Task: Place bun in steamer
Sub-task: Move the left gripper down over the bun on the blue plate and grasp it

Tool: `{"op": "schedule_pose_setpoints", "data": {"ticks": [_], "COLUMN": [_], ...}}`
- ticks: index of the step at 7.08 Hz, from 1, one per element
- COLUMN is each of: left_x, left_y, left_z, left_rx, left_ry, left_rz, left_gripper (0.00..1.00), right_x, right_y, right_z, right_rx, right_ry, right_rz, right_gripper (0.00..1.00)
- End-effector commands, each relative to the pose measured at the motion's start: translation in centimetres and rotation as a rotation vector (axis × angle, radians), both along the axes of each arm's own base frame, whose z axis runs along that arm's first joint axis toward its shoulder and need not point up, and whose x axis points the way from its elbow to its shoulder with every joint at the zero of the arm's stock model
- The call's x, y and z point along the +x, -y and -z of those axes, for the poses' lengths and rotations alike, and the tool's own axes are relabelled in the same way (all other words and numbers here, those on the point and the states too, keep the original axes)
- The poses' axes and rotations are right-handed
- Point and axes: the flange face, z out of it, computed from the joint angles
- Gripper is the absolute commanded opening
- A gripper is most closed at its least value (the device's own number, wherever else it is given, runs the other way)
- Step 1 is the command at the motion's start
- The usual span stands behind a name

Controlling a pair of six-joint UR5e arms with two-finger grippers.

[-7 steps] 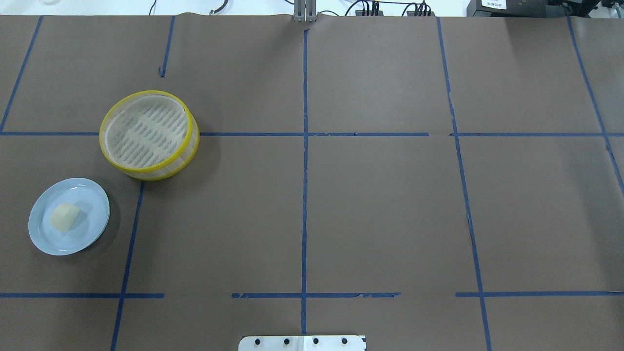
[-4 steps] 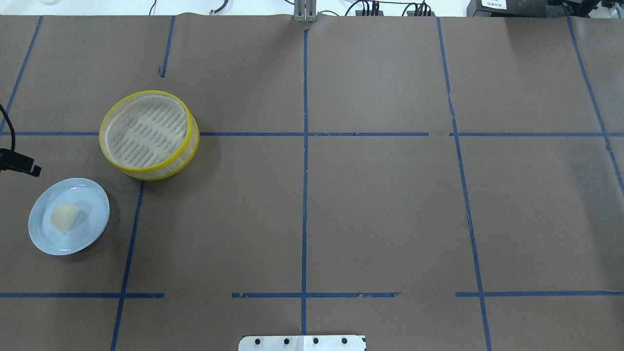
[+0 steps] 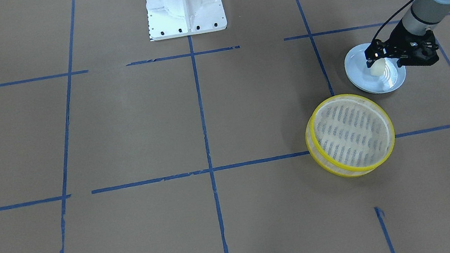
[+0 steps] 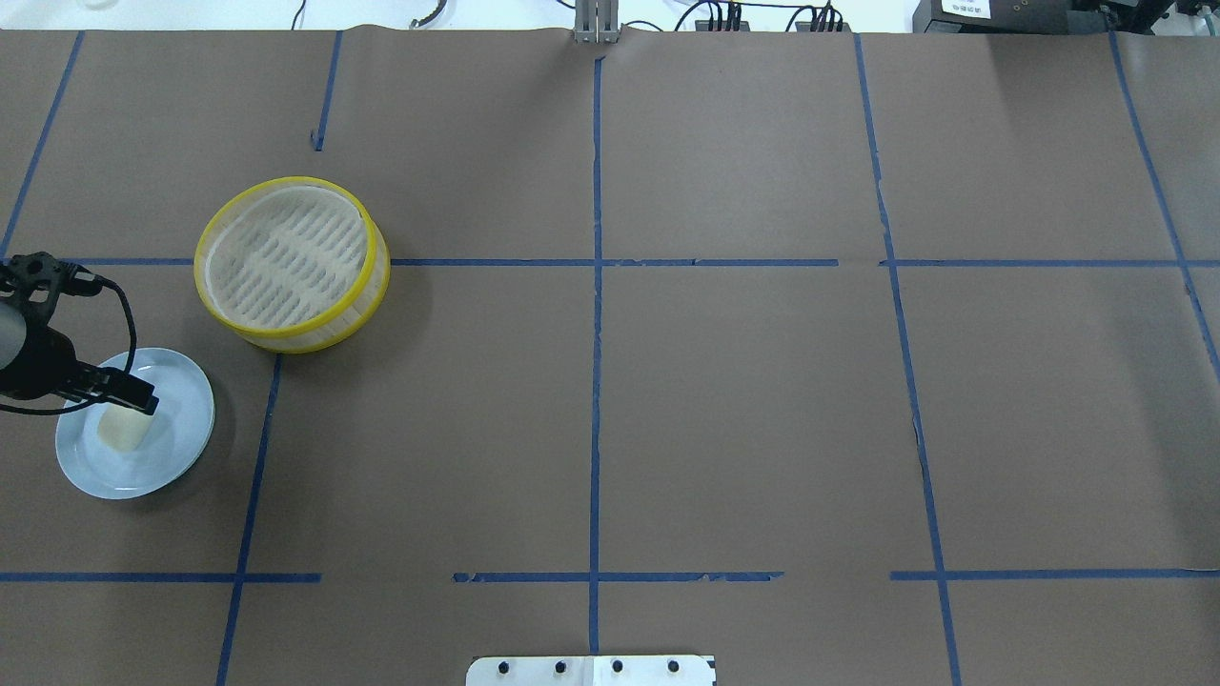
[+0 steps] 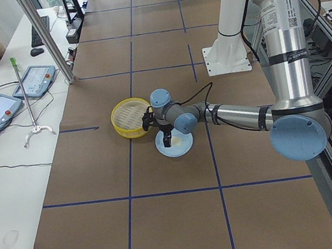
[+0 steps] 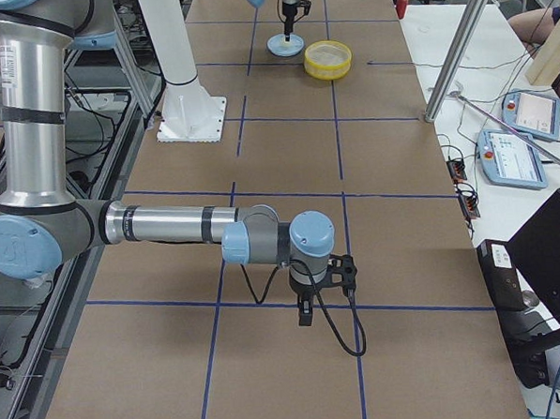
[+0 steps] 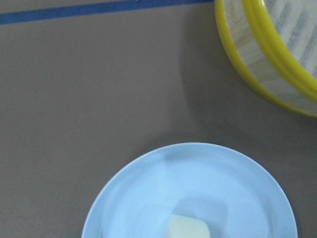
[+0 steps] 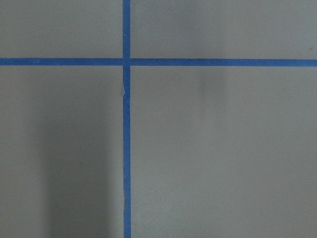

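The bun [image 4: 122,431] is a small cream-white lump on a pale blue plate [image 4: 186,433] at the table's left. It also shows in the front view [image 3: 378,70] and at the bottom edge of the left wrist view [image 7: 185,229]. The steamer [image 4: 286,335], with yellow rims and a slatted floor, stands empty just beyond the plate [image 3: 349,169]. My left gripper [image 4: 119,405] hangs a little above the bun, pointing down, its jaws apart and holding nothing. My right gripper [image 6: 305,313] hovers over bare table far away; I cannot tell whether it is open or shut.
The table is brown paper marked with blue tape lines. The robot's white base [image 3: 185,12] sits at the middle of the near edge. A metal post [image 5: 44,36] and operator tablets [image 5: 35,79] stand beside the table on the far side.
My left arm has come in from the left edge and moved down over the plate to above the bun. Bun, plate and steamer have not moved.
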Motion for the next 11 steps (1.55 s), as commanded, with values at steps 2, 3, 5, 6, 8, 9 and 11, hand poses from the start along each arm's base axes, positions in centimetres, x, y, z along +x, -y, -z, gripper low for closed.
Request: {"op": "schedule_pose_setpoints", "data": {"ticks": [2, 3, 5, 6, 8, 9, 11], "left_x": [2.1, 2.2, 2.2, 2.3, 2.2, 2.1, 2.0], "left_y": [-1.2, -1.2, -1.3, -1.3, -1.4, -1.4, -1.3], "left_z": [-0.7, -1.7, -1.6, -1.5, -1.3, -1.1, 0.2], "left_rx": [0.010, -0.004, -0.007, -0.009, -0.010, -0.009, 0.006], "left_ry": [0.026, 0.040, 0.035, 0.033, 0.030, 0.029, 0.012], "left_rz": [-0.037, -0.039, -0.041, -0.044, -0.041, -0.041, -0.036], "left_gripper": [0.98, 0.95, 0.83, 0.69, 0.45, 0.40, 0.36], "right_x": [0.0, 0.0, 0.0, 0.0, 0.0, 0.0, 0.0], "right_y": [0.0, 0.0, 0.0, 0.0, 0.0, 0.0, 0.0], "right_z": [0.0, 0.0, 0.0, 0.0, 0.0, 0.0, 0.0], "right_rx": [0.000, 0.000, 0.000, 0.000, 0.000, 0.000, 0.000], "right_ry": [0.000, 0.000, 0.000, 0.000, 0.000, 0.000, 0.000], "right_rz": [0.000, 0.000, 0.000, 0.000, 0.000, 0.000, 0.000], "right_gripper": [1.00, 1.00, 1.00, 1.00, 1.00, 1.00, 1.00]}}
